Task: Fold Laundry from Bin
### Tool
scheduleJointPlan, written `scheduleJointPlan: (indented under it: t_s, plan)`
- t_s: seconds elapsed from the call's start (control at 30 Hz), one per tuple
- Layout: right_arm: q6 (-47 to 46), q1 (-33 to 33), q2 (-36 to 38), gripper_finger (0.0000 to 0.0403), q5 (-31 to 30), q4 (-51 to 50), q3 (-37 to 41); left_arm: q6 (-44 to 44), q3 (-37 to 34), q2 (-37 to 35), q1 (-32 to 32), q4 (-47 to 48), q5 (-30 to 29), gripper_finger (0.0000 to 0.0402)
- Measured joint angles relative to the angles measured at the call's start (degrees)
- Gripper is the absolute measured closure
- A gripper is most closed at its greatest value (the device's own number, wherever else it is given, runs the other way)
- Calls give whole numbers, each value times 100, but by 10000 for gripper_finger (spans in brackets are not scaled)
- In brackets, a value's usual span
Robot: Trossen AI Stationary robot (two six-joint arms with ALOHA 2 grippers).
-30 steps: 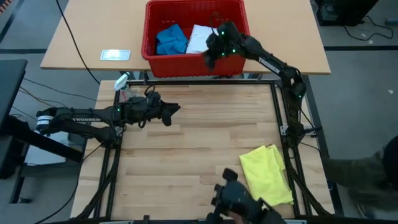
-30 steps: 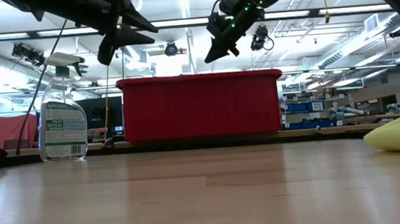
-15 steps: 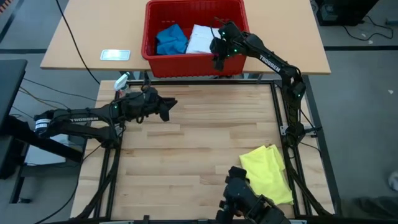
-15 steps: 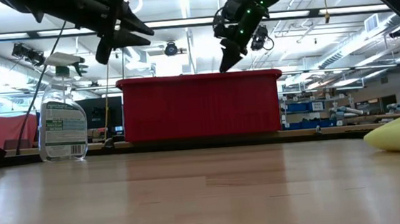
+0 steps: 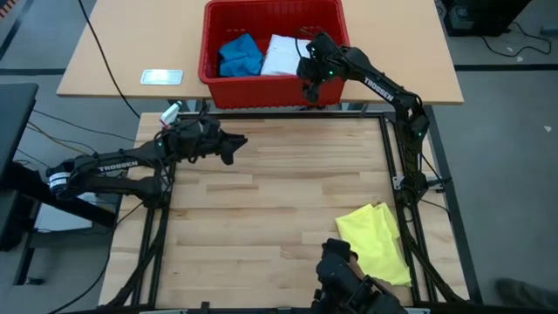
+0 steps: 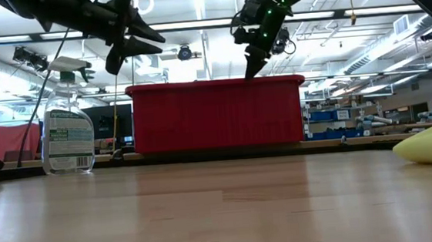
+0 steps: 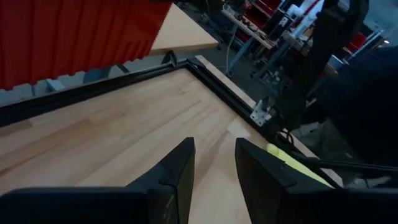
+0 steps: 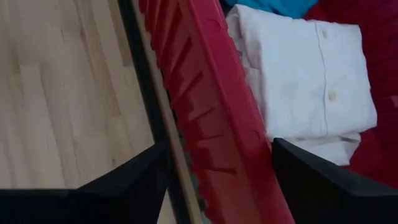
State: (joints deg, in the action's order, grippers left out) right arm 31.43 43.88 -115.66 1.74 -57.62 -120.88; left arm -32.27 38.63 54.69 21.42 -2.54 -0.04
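The right gripper (image 5: pixel 307 87) hangs over the near rim of the bin (image 5: pixel 253 85), fingers spread wide astride it, holding nothing. The left gripper (image 5: pixel 230 145), near the bench's far left corner, is narrowly parted and empty.

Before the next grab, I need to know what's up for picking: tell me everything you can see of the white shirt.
The white shirt is soft cloth, folded into a flat, roughly square bundle, with small buttons showing on top. It lies inside the red bin, against its near wall, beside the blue piece. The right gripper hangs open over the bin's near rim, not touching the shirt.
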Motion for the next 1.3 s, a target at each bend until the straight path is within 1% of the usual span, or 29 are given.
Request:
scheduleJointPlan:
  t_s: [0.1,0.23,0.33,0.43,0.5,0.57,0.7,0.77,0.93,1.03,1.2,1.3]
  plan:
    - [-68,-43,94,123,14,-150,4,-3,0,-2,39,100,125,266]
    - [-133,-245,307,123,123,-295,13,-3,43,51,38,166,320,227]
    - [-272,-424,548,123,342,-351,130,223,249,73,38,404,374,197]
    - [-143,-559,748,124,365,-280,383,549,554,191,85,521,362,183]
    - [86,-579,771,124,225,-151,607,783,746,285,190,737,367,180]
    - [294,-548,686,124,-58,-54,724,1010,936,421,315,890,352,180]
    - [593,-469,522,124,-696,140,737,1293,1172,657,518,1392,328,179]
    - [616,-446,511,124,-812,229,737,1450,1265,722,539,1484,326,179]
    - [664,-334,511,124,-786,704,733,1664,1281,722,536,1559,258,179]
    - [764,-174,520,124,-774,1169,901,1670,1281,722,536,1564,177,179]
    - [781,118,517,124,-530,1092,1169,1661,1281,720,536,1726,164,179]
    - [805,293,509,124,-558,1077,1408,1657,1281,720,536,1854,164,179]
